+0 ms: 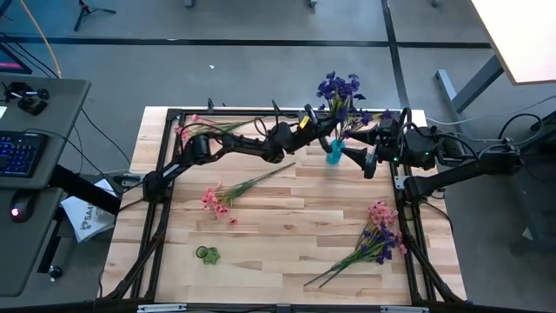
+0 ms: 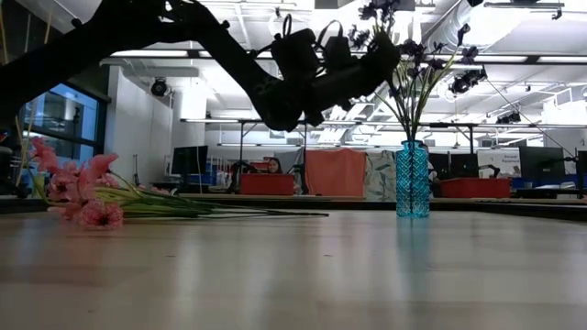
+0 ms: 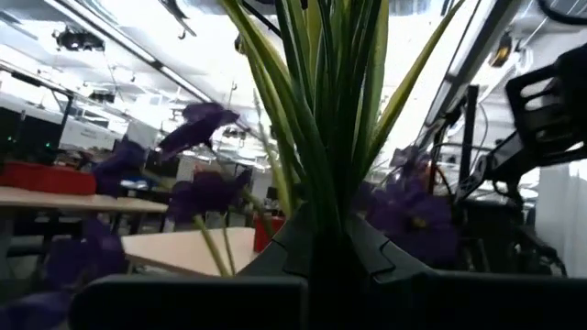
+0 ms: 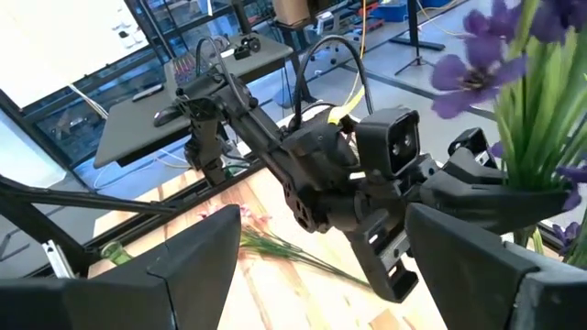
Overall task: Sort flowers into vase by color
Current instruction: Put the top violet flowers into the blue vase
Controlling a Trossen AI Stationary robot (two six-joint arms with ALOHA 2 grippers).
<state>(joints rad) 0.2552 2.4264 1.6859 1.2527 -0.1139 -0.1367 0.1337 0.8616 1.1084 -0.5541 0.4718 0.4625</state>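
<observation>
Left gripper [image 1: 333, 130] clenched on purple sprig [image 1: 340, 94] above vase [image 1: 334, 154]; right gripper [image 1: 368, 162] released, at vase's 3 o'clock.

A: What's sitting at the far left of the high view?
B: A keyboard [image 1: 19, 153] and a mouse [image 1: 18, 209] are lying on a grey desk [image 1: 61, 113].
A: And lower down?
B: A white bag [image 1: 87, 219] is lying on the floor.

Left end effector [image 4: 500, 197] raised, fingers clamped shut; right end effector [image 1: 372, 161] alongside, fingers spread wide.
</observation>
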